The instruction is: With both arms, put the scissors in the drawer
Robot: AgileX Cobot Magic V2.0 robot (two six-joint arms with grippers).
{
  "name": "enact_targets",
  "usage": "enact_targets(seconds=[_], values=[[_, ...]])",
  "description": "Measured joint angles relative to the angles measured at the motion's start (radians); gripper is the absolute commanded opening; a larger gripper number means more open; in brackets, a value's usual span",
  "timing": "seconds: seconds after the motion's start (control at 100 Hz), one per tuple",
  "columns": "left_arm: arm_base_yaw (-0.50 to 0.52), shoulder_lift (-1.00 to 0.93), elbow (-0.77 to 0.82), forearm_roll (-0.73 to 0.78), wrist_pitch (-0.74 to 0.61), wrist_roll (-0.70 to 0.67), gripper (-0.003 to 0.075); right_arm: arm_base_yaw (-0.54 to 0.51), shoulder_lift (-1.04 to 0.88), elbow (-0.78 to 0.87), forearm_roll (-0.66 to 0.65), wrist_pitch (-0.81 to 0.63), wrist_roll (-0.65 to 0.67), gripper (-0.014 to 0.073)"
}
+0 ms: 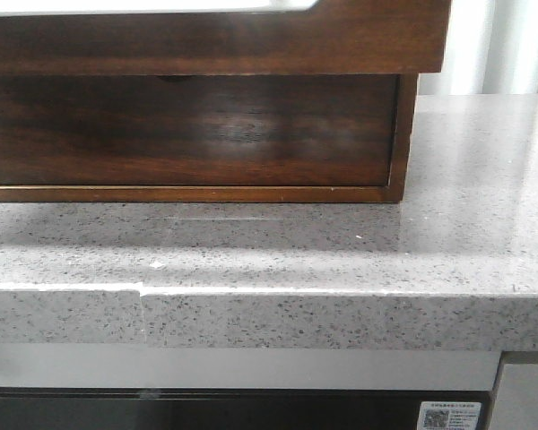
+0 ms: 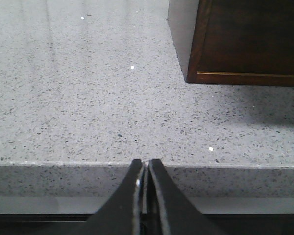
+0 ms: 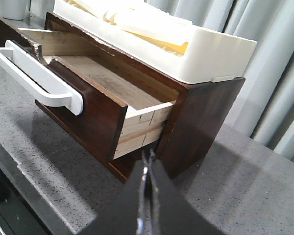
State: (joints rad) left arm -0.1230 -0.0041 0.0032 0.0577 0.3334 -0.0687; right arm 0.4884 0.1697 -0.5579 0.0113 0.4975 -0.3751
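No scissors show in any view. The drawer (image 1: 215, 40) is the upper one of a dark brown wood cabinet and stands pulled out over the lower drawer front (image 1: 188, 130). In the right wrist view the drawer (image 3: 95, 110) is open, with a bare pale wood inside and a white handle (image 3: 39, 78) along its front top. My right gripper (image 3: 148, 155) is shut and empty, close to the cabinet's front corner beside the open drawer. My left gripper (image 2: 147, 164) is shut and empty at the counter's front edge, apart from the cabinet corner (image 2: 196, 73). Neither gripper shows in the front view.
The cabinet stands on a grey speckled stone counter (image 1: 341, 251). A white tray (image 3: 186, 54) with pale items sits on top of the cabinet. Grey curtains (image 3: 274, 73) hang behind. A dark appliance front (image 1: 206, 410) lies below the counter edge.
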Motion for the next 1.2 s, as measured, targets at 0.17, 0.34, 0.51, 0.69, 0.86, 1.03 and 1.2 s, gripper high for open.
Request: enact_targets(seconds=[0.17,0.34,0.51,0.69,0.86,1.03,1.2], values=[[0.0,0.0,0.0,0.0,0.0,0.0,-0.0019,0.0,0.0,0.0,0.0,0.0,0.001,-0.005],[0.0,0.0,0.0,0.0,0.0,0.0,-0.0019,0.0,-0.004,0.007,0.0,0.0,0.001,-0.005],[0.0,0.0,0.0,0.0,0.0,0.0,-0.0019,0.0,-0.004,0.013,-0.002,0.011,0.001,-0.005],[0.0,0.0,0.0,0.0,0.0,0.0,-0.0019,-0.069,-0.015,0.116,-0.05,-0.058,0.179,-0.005],[0.0,0.0,0.0,0.0,0.0,0.0,-0.0019,-0.234,-0.015,0.349,-0.091,-0.295,0.402,-0.005],[0.0,0.0,0.0,0.0,0.0,0.0,-0.0019,-0.382,-0.031,0.558,-0.096,-0.422,0.444,-0.005],[0.0,0.0,0.0,0.0,0.0,0.0,-0.0019,-0.427,-0.119,0.576,-0.097,-0.297,0.451,-0.005]])
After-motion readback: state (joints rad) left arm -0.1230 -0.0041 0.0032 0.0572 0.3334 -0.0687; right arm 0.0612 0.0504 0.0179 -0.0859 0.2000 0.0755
